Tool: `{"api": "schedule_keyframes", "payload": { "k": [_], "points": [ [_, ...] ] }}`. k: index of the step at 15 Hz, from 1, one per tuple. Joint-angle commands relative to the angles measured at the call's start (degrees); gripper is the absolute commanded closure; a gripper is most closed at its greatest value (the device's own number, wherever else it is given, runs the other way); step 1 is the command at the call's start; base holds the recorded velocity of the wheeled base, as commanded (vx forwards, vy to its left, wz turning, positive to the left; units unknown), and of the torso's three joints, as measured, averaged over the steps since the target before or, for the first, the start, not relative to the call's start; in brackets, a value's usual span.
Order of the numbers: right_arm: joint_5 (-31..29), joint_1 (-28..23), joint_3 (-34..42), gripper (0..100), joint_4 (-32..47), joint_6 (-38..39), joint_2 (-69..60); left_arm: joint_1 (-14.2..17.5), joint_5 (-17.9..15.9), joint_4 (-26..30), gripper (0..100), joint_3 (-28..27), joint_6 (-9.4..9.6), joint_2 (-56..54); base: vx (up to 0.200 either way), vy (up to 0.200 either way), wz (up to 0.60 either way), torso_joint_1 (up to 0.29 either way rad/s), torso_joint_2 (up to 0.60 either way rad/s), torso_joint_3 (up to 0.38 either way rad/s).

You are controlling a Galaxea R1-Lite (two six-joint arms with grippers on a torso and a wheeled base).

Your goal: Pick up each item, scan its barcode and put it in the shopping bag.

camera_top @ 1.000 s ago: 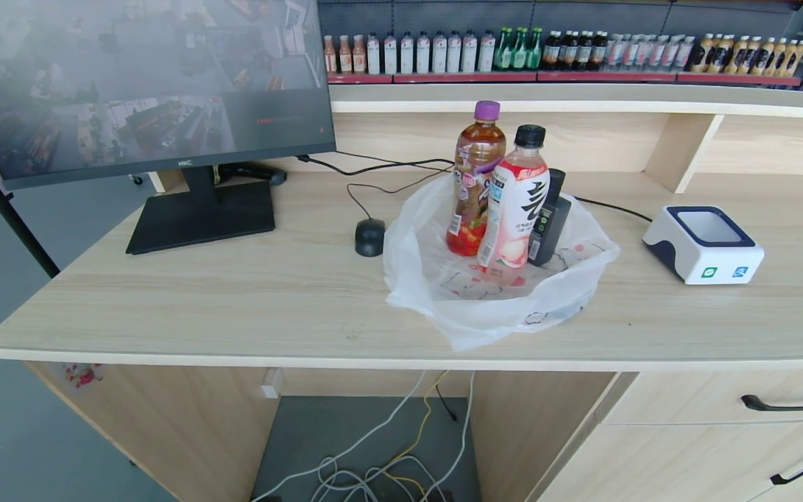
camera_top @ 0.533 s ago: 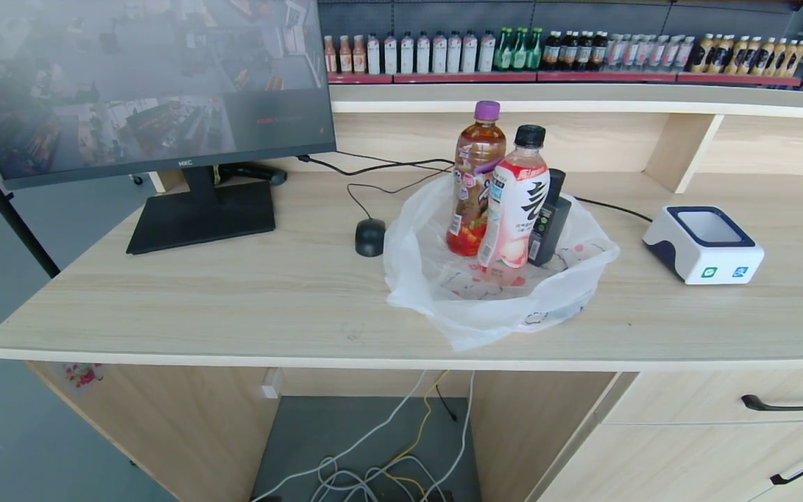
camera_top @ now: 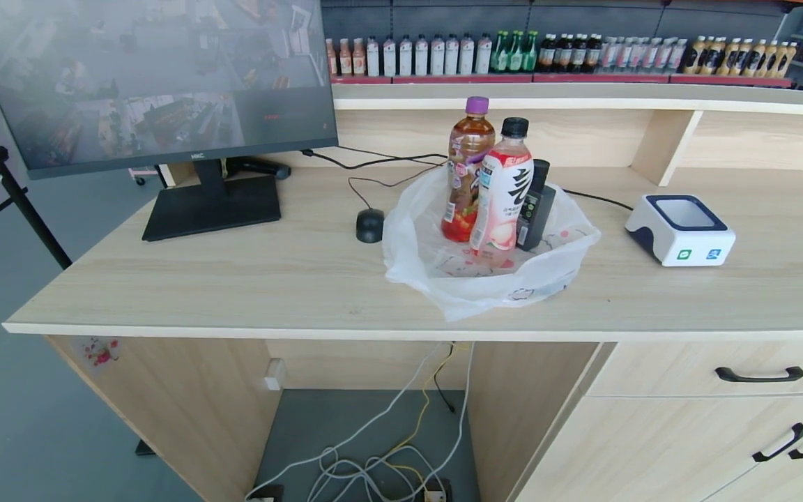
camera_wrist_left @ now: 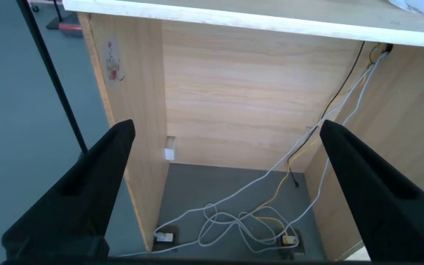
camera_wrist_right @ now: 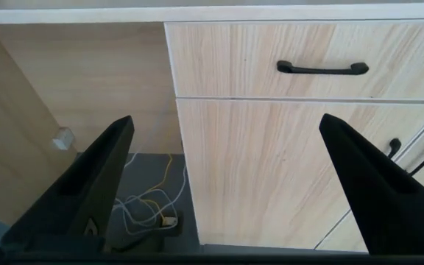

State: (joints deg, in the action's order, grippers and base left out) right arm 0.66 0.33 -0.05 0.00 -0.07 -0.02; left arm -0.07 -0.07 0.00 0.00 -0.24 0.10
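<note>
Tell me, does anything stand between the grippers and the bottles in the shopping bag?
Yes, the countertop. The left gripper and right gripper are both open and low, facing the desk front beneath it, while the purple-capped bottle and black-capped bottle stand in the shopping bag on top.

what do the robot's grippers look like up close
The left gripper and the right gripper look alike. Each has two plain, unmarked matte black fingers, broad at the base and tapering like wedges to blunt tips.
</note>
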Motion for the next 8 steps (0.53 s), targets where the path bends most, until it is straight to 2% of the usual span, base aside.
{"api": "schedule_keyframes", "payload": {
  "k": [1, 2, 8],
  "points": [
    [0.04, 0.02, -0.04, 0, 0.00, -0.01, 0.02, -0.01, -0.01, 0.00, 0, 0.00, -0.02, -0.01, 0.000, 0.000, 0.00, 0.000, 0.00, 0.000],
    [0.04, 0.02, 0.05, 0, 0.09, -0.10, 0.02, -0.01, 0.07, 0.00, 0, 0.00, -0.02, -0.01, 0.000, 0.000, 0.00, 0.000, 0.00, 0.000],
    [0.04, 0.02, 0.05, 0, 0.00, -0.01, 0.02, -0.01, 0.07, 0.00, 0, 0.00, -0.20, -0.01, 0.000, -0.200, 0.00, 0.008, 0.01, 0.004]
  ]
}}
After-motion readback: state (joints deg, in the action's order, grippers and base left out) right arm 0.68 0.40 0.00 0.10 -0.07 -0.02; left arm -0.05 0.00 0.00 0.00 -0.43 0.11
